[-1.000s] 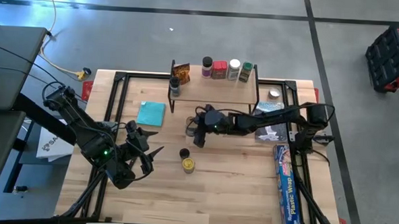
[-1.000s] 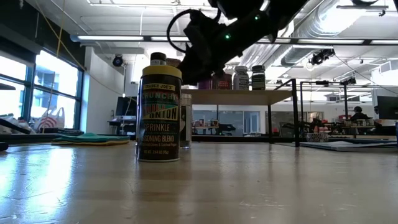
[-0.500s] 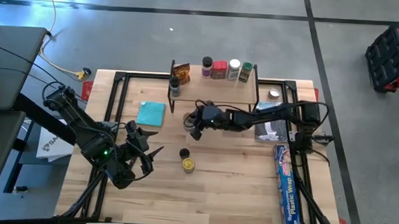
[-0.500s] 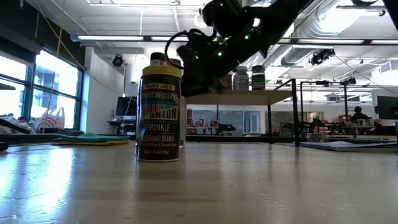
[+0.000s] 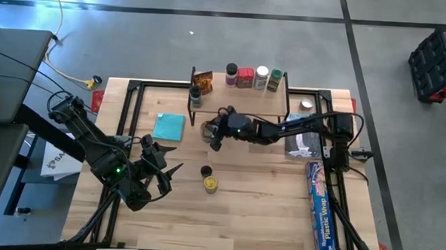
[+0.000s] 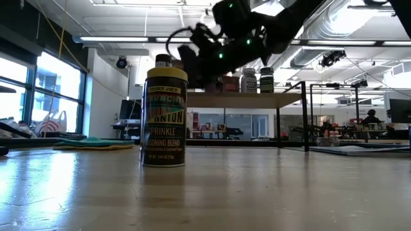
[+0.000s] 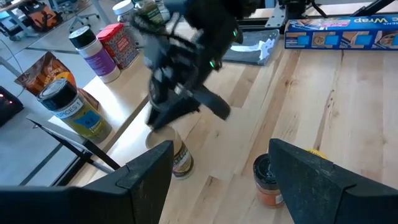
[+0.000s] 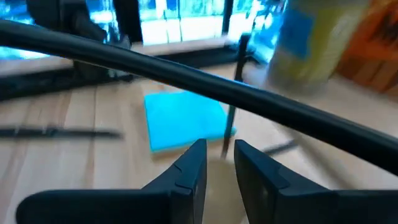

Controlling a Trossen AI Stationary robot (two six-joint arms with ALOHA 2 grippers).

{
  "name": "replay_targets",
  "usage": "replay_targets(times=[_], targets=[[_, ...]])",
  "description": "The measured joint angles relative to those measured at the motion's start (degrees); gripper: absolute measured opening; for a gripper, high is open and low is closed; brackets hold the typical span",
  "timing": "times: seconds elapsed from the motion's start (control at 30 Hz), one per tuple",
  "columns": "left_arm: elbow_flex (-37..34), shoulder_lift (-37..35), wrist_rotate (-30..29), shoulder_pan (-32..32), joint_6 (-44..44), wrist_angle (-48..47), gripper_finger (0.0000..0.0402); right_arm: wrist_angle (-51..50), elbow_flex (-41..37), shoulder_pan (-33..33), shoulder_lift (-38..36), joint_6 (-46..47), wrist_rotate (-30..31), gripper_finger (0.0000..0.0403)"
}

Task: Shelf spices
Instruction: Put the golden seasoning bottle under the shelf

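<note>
The right gripper (image 5: 213,137), closed on a jar (image 5: 206,129), has moved level toward the shelf (image 5: 239,93).

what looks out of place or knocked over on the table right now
Nothing looks spilled or tipped. The yellow-lidded seasoning jar and small dark-lidded jar stand upright on the wooden tabletop, not yet on the wooden-topped shelf. The teal square cloth lies flat.

Both arms are dark, near-black, built of jointed segments. The left arm (image 5: 94,146) carries a small green light near its wrist, and looping black cable runs along it. The right arm (image 5: 298,128) shows green lights too, with thin black cabling; its fingers (image 8: 186,180) are flat, dark, blunt-tipped.
</note>
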Motion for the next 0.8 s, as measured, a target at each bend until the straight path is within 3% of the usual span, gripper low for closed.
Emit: replay_targets(times=[0.33, 0.57, 0.8], targets=[[0.0, 0.0, 0.2, 0.0, 0.0, 0.0, 0.0259, -1.5, 0.2, 4.1, -2.8, -0.1, 0.3, 0.0075], [0.0, 0.0, 0.3, 0.0, 0.0, 0.0, 0.0259, -11.1, 0.1, 8.5, -2.6, 1.6, 4.6, 0.0075], [0.0, 0.0, 0.3, 0.0, 0.0, 0.0, 0.0259, -10.3, 0.1, 9.1, 2.6, 4.8, 7.3, 0.0075]])
